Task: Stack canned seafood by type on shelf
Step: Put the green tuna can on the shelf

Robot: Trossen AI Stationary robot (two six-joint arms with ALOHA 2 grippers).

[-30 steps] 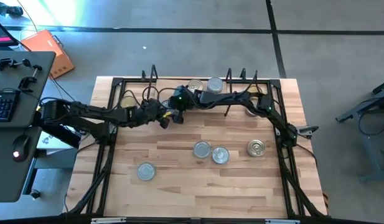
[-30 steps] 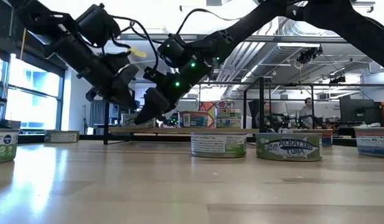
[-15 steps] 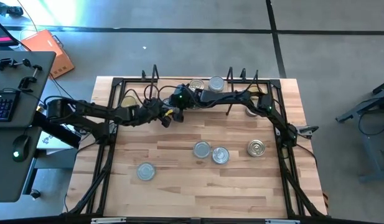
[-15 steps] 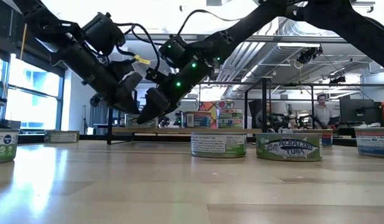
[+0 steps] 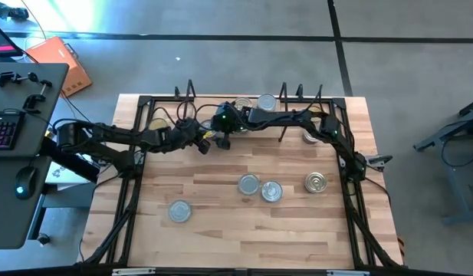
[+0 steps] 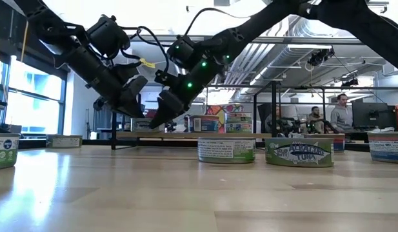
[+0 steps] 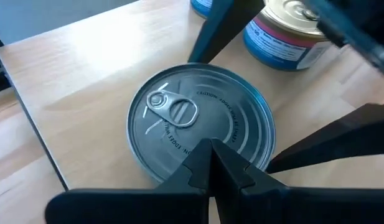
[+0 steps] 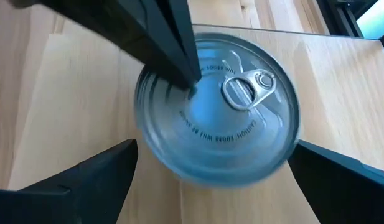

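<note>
From above, the left gripper and right gripper meet nose to nose at the shelf, with four loose tins on the table well in front of them. Low down, both grippers hang just above the shelf board. Left wrist: its fingers are pinched together, tips resting on a silver-topped tin. Right wrist: its fingers are spread wide, straddling that same tin on either side, not gripping it.
</note>
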